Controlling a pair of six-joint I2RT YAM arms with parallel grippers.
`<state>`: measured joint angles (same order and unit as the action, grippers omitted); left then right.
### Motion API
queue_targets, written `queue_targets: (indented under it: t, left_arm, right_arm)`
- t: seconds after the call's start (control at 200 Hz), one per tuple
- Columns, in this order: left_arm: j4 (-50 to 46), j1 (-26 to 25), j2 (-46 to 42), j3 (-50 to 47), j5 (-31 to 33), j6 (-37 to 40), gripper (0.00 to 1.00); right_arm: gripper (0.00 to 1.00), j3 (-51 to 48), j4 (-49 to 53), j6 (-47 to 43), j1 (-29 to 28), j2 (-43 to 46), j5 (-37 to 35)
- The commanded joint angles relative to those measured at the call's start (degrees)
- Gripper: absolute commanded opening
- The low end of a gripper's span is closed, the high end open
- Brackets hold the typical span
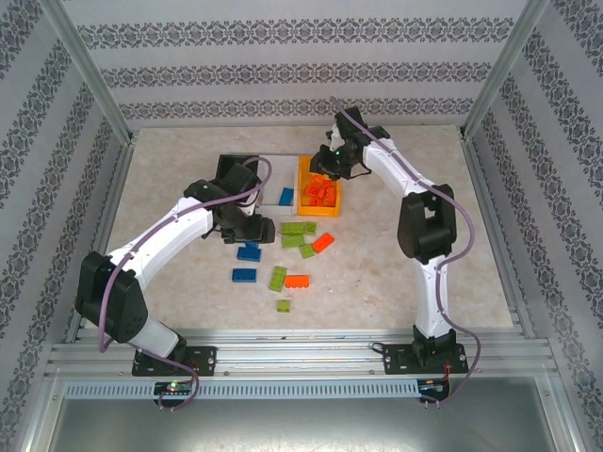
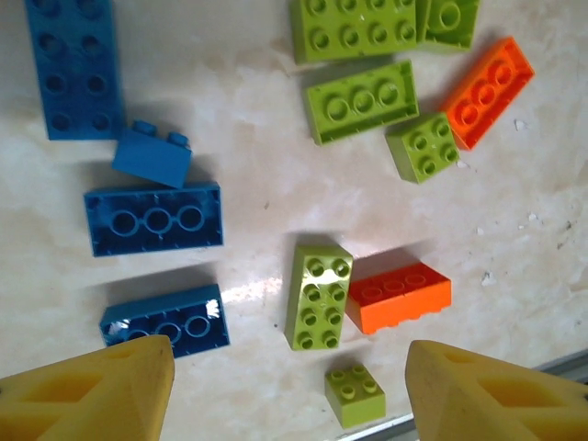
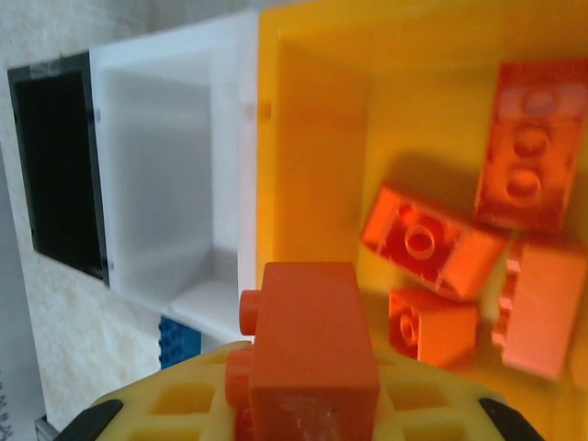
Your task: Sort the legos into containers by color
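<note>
A: Where's the brick?
B: My right end effector pinches an orange brick by its studded top and underside above the orange bin. Light, stiff, slick, I'd judge; my left end effector hangs spread over loose legos

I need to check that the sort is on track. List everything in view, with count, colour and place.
Black container: one, black, row's left end.
White container: one, white, middle.
Orange container: one, orange, right end.
Blue legos: four loose on the table, one at the white container's near end.
Green legos: six, lime, loose on the table.
Orange legos: two loose, at least four in the orange container, one gripped.
Table: one, pale marbled.
Left gripper: open, above the loose legos.
Right gripper: shut on an orange lego, above the orange container.
</note>
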<state>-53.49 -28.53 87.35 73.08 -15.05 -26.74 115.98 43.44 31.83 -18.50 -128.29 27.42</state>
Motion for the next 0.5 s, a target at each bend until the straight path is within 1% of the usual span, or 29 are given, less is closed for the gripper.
queue_targets:
  t: [0.0, 0.105, 0.18, 0.275, 0.35, 0.42, 0.495]
  left_arm:
    - [-1.8, -0.6, -1.5, -2.1, -1.0, 0.2, 0.72]
    - [-1.8, -0.5, 0.8, -1.4, -2.5, 4.3, 0.74]
    - [-1.7, -0.5, 1.9, -0.9, -4.9, 7.5, 0.75]
    - [-0.5, -0.5, 1.2, -2.8, -4.9, 10.5, 0.77]
    - [-0.4, -0.5, 1.0, -4.0, -6.3, 10.7, 0.77]
    - [0.8, -0.6, 0.2, -5.8, -8.4, 9.6, 0.77]
    - [1.4, -0.6, -1.4, -7.0, -9.1, 8.9, 0.77]
  right_arm:
    - [0.21, 3.5, 2.2, 1.8, -0.3, -2.3, -2.0]
    - [0.22, 4.2, 3.2, 3.2, -1.3, -4.0, -5.5]
    - [0.26, 4.1, 3.1, 4.1, -2.2, -4.5, -7.5]
    - [0.4, 6.3, 4.3, 4.6, -3.3, -5.4, -10.6]
    - [0.47, 8.2, 5.9, 5.0, -3.9, -5.7, -12.5]
    - [0.5, 8.5, 6.4, 5.7, -4.1, -4.7, -13.3]
    - [0.52, 8.1, 6.6, 6.2, -4.0, -2.9, -13.4]
